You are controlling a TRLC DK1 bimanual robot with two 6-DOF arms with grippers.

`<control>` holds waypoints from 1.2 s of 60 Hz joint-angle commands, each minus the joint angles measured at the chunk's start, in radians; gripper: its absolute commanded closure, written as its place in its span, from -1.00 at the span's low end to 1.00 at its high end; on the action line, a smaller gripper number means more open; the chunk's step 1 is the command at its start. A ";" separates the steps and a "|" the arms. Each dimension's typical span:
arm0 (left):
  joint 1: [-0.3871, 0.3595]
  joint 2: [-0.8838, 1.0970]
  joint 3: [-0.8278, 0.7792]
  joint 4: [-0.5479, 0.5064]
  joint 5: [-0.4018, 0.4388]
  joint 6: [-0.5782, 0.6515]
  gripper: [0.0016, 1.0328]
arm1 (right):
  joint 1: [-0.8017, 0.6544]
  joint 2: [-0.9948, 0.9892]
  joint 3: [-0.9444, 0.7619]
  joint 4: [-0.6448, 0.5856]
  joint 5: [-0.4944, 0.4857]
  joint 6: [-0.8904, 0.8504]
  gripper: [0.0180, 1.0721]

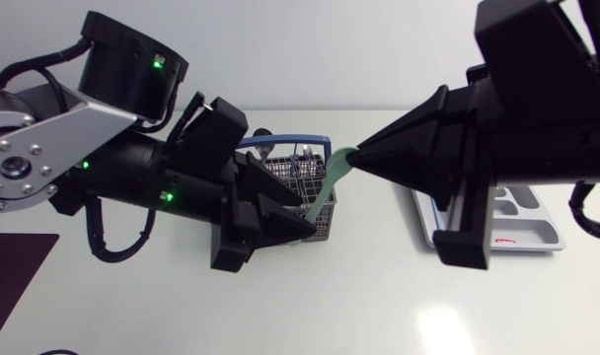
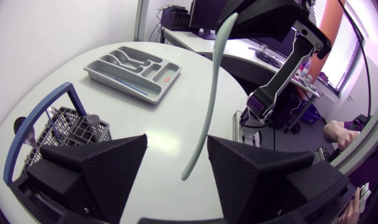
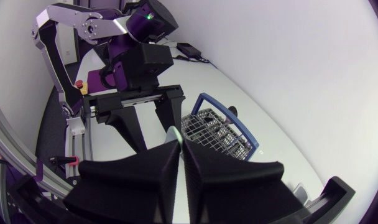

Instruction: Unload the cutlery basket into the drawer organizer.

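Cutlery basket (image 2: 69, 126), right jaws pinching green utensil (image 2: 211, 93), left jaws wide, organizer label (image 2: 166, 79) unreadable

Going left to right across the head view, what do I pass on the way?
left gripper → green utensil → right gripper → organizer. The basket is left out because it overlaps the left gripper and the utensil.

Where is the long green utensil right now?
Head view, mid-table: the green utensil hangs by the cutlery basket, top end pinched in the right hand, lower end between the fingers of the open left hand.
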 commanded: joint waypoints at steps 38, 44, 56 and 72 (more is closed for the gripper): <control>-0.009 0.018 0.047 -0.089 0.140 0.042 0.80 | -0.064 0.017 0.011 0.018 -0.066 0.037 0.78; -0.011 0.017 0.049 -0.098 0.140 0.050 0.81 | -0.068 0.017 0.008 0.026 -0.077 0.048 0.78; 0.006 0.011 0.053 -0.087 0.137 0.057 0.83 | -0.090 0.015 -0.003 0.038 -0.077 0.063 0.51; 0.014 -0.003 0.053 -0.038 0.004 0.039 0.83 | -0.146 -0.014 -0.027 0.060 -0.054 0.174 -0.88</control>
